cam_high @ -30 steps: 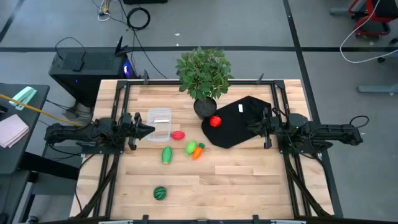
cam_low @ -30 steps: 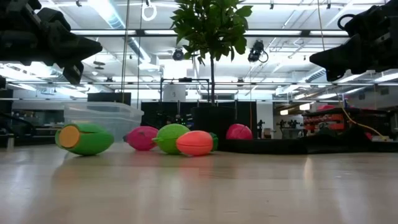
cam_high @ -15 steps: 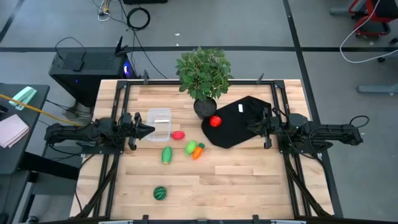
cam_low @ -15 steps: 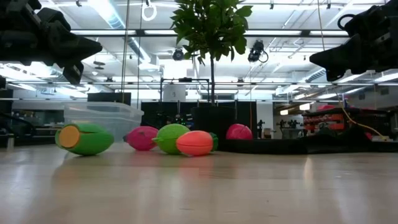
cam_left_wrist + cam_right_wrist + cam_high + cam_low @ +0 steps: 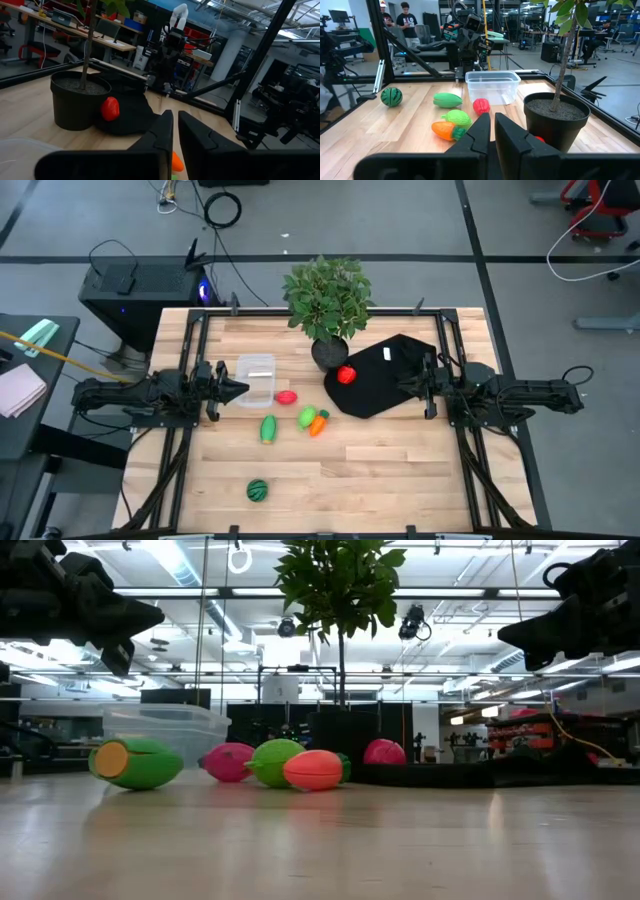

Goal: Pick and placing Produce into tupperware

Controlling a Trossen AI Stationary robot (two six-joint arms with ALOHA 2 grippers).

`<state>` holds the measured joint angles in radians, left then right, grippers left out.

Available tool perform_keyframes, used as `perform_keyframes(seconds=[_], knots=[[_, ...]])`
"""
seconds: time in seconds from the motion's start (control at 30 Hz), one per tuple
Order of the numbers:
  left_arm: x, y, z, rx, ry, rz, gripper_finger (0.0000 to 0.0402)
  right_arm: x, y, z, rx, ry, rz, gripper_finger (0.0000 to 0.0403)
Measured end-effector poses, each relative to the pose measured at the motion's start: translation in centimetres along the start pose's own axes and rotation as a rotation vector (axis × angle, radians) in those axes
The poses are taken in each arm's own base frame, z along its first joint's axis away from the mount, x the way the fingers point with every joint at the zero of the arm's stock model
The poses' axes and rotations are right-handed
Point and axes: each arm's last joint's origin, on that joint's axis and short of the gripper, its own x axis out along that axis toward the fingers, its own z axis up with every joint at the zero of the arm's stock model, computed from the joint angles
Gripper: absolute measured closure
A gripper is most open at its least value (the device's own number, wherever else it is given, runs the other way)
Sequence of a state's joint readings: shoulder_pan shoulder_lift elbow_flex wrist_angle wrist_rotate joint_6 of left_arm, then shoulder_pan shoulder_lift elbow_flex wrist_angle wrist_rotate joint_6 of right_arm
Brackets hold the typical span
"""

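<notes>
The clear tupperware (image 5: pixel 256 375) stands left of centre on the table. Beside it on the wood lie a pink-red piece (image 5: pixel 287 397), a light green oblong (image 5: pixel 268 428), an orange-and-green piece (image 5: pixel 314 421) and, nearer the front, a dark green striped ball (image 5: pixel 258 491). A red round piece (image 5: pixel 346 375) rests on the black cloth (image 5: pixel 385 380). My left gripper (image 5: pixel 241 388) hangs level and shut, raised over the tub's left edge. My right gripper (image 5: pixel 403 387) hangs level and shut above the cloth's right part. Neither holds anything.
A leafy potted plant (image 5: pixel 328 305) stands at the far middle, its pot (image 5: pixel 555 117) next to the cloth. A white tag (image 5: pixel 387 355) lies on the cloth. Black frame rails (image 5: pixel 176 450) run along both table sides. Bare wood lies at the front right.
</notes>
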<state>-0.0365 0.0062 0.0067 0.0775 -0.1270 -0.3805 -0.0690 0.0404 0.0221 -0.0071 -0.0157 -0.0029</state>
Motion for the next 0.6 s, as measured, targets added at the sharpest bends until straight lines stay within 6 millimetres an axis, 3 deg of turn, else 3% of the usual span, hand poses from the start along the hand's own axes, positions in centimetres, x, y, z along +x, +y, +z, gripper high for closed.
perform_keyframes(seconds=[0.6], knots=[[0.0, 0.0, 0.0, 0.0, 0.0, 0.0, 0.0367, 0.0, 0.0, 0.0, 0.0, 0.0, 0.0, 0.0368]])
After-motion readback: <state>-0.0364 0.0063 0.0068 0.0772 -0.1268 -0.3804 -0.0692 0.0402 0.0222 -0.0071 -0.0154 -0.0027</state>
